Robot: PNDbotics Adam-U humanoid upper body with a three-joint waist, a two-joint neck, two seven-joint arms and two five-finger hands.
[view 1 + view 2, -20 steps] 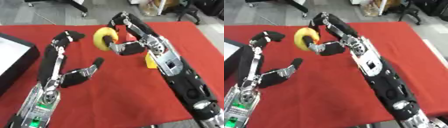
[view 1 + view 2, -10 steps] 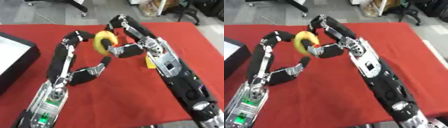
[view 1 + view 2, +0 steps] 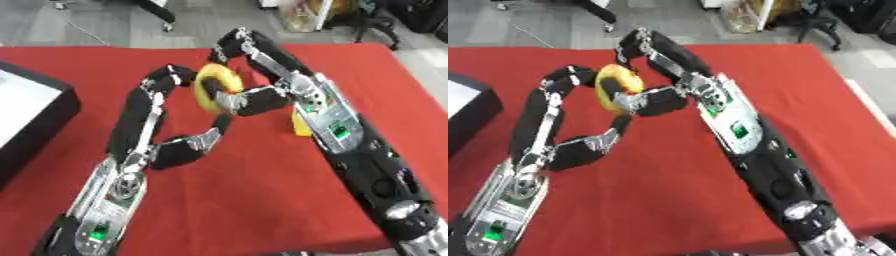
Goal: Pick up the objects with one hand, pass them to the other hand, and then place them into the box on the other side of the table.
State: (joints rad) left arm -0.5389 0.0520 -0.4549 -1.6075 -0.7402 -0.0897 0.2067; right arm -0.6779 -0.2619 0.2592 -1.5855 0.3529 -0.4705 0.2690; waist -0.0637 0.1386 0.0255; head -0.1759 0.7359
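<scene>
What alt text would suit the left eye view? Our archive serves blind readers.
A round yellow object is held above a red table between two robot hands: the right robot hand grips it while the left robot hand reaches its far side. A black box sits at the left edge, and a small yellow object lies beside the right arm.

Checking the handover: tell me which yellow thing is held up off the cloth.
The round yellow object, held in the right hand; the other yellow thing sits on the red cloth beside the right arm.
</scene>
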